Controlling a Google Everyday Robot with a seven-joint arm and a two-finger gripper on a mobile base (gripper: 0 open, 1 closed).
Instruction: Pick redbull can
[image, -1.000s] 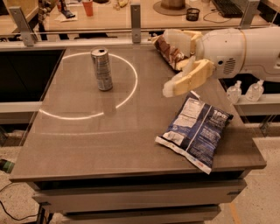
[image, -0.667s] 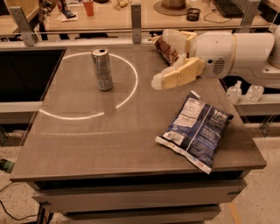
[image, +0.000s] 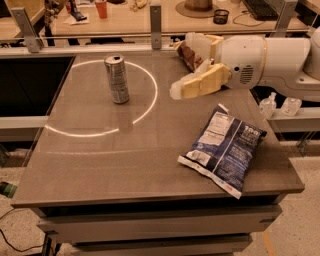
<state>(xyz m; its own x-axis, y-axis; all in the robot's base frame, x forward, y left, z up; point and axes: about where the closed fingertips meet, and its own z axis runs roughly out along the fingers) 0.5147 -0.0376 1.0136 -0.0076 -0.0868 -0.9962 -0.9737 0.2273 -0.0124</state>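
The redbull can is a tall slim silver-grey can with a pull-tab top. It stands upright on the grey table, at the back left, inside a bright ring of light. My gripper reaches in from the right on a white arm. It hovers above the table to the right of the can, about a can's height away from it, and holds nothing.
A dark blue chip bag lies flat near the table's front right corner. A brown snack bag lies at the back, behind the gripper. A desk with clutter stands beyond the far edge.
My gripper has moved left across the table toward the can. The can and the bags have not moved.
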